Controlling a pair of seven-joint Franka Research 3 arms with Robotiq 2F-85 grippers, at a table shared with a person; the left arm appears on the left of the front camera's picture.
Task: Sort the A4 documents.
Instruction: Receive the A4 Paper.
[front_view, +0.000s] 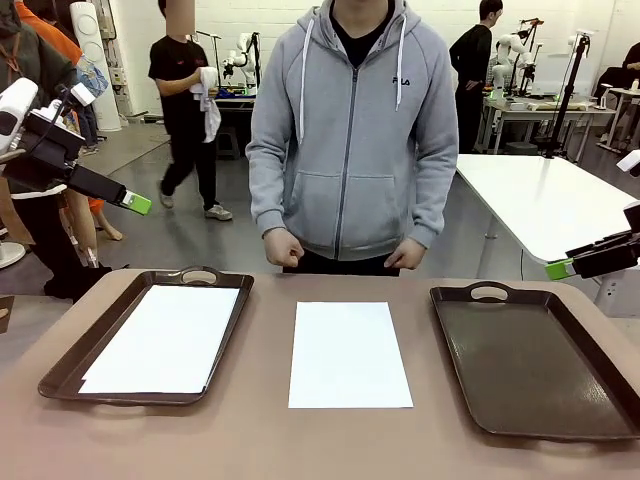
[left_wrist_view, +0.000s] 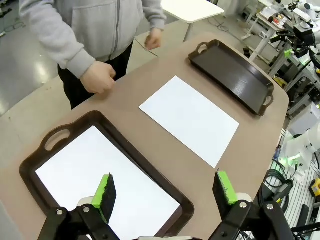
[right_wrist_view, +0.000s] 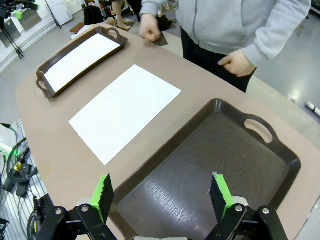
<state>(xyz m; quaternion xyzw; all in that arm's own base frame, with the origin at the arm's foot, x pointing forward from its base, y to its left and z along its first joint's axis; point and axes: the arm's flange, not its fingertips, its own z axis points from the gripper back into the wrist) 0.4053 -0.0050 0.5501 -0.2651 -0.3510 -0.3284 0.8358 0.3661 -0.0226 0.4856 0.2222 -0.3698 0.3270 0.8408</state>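
A grey polished floor (front_view: 190, 240) runs back to a pale wall (front_view: 280, 30). Right of the near table stands a white table (front_view: 550, 200) with rounded corners. Farther back, a workbench (front_view: 545, 108) holds equipment. People stand and walk in the background under even indoor light.

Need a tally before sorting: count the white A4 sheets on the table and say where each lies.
2. One sheet lies inside the left tray; the other sheet lies flat on the bare table between the trays. More could be stacked beneath either; I cannot tell. The right tray holds none.
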